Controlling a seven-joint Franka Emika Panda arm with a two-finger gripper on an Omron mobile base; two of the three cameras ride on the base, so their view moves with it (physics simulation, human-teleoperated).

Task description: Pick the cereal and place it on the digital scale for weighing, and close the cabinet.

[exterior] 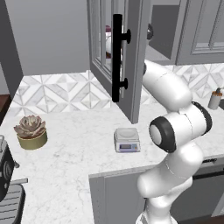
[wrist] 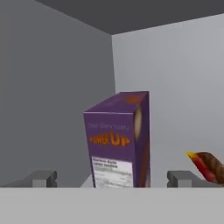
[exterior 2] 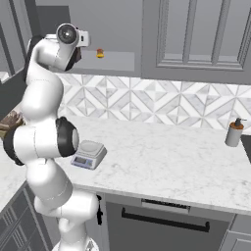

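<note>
Hand view: looking straight into the grey wall cabinet (exterior: 131, 52), with the upright dark purple cardboard cereal box (wrist: 118, 140) standing on the cabinet shelf, towards the back corner where the two inner walls meet. Two small dark fingers (wrist: 41, 178) spread wide, one either side of the box and clear of it, holding nothing. Gripper (wrist: 113, 179) centred roughly on the box's lower half.

Judged as the reach-in before the grasp. Best done by pushing forward until the fingers pass along both broad faces, keeping the box midway between them, then closing across its thin width. Worth gripping low enough to stay stable yet high enough to lift clear of the shelf. Red-brown object (wrist: 208, 166) lying near the right finger: to be avoided on closing, identity too unclear to name.

Box long axis vertical, top up. Printed face with orange lettering turned towards the camera and slightly left; broader face angled off to the right.

Left base view: glass-paned door swung open over the white marble tabletop (exterior: 70, 144), small flat white-grey digital scale (exterior: 127, 140) sitting bare near the tabletop's front edge, below the door.
</note>
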